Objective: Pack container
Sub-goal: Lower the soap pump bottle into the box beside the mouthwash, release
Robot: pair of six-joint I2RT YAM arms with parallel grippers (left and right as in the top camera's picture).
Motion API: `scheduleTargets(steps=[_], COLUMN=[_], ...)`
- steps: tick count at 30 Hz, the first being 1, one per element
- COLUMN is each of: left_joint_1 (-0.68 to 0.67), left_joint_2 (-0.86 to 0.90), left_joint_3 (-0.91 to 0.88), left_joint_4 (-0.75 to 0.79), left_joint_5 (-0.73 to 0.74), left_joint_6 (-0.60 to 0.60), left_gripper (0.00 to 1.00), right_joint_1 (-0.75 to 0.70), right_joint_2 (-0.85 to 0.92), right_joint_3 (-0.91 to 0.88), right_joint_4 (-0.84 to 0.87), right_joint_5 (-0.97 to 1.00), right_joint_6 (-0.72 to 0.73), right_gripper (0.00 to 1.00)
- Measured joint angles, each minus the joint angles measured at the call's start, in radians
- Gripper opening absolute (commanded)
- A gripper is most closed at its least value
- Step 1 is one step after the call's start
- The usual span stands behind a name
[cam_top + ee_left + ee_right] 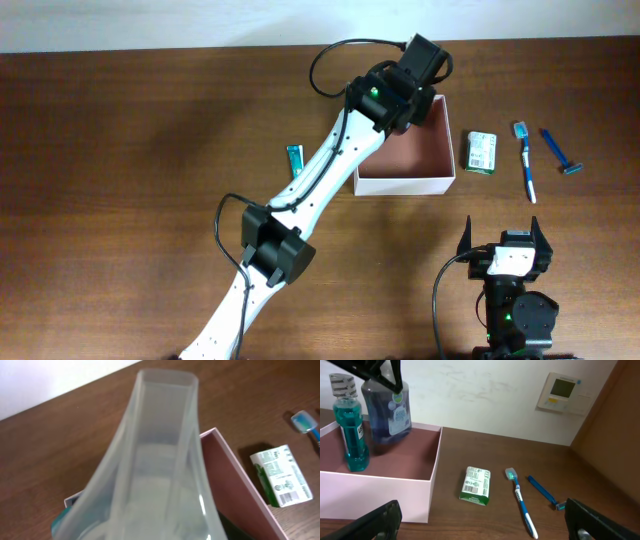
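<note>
The container, a square white-walled box with a reddish-brown inside, stands at the table's upper middle; it also shows in the right wrist view. My left gripper is over its far left corner, shut on a translucent bluish bottle whose base is down in the container. That bottle fills the left wrist view. A teal mouthwash bottle stands upright inside the container beside it. My right gripper is open and empty near the front edge; it also shows in the right wrist view.
Right of the container lie a green-white packet, a blue-white toothbrush and a blue razor. A small green tube lies left of the container, beside my left arm.
</note>
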Motion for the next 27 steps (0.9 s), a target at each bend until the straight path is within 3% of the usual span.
scheduleTargets(steps=[7,8,9,18,22,27], left_joint_1=[0.011,0.013,0.013,0.015,0.015,0.015], left_joint_2=[0.037,0.038,0.039,0.04,0.04,0.04], left_joint_3=[-0.007,-0.011,-0.013,-0.013,-0.013,-0.005], left_joint_4=[0.001,0.001,0.0,0.011,0.013,0.026], left_joint_5=[0.0,0.0,0.0,0.001,0.0,0.001], left_joint_6=[0.0,0.0,0.0,0.0,0.0,0.003], left_gripper=[0.38,0.49,0.53,0.52,0.61,0.62], right_joint_1=[0.0,0.0,0.0,0.0,0.0,0.0], right_joint_2=[0.0,0.0,0.0,0.0,0.0,0.0], right_joint_3=[0.0,0.0,0.0,0.0,0.0,0.0], right_joint_4=[0.0,0.0,0.0,0.0,0.0,0.0], right_joint_5=[0.0,0.0,0.0,0.0,0.0,0.0], right_joint_6=[0.0,0.0,0.0,0.001,0.001,0.0], right_gripper=[0.99,0.99,0.99,0.99,0.99,0.99])
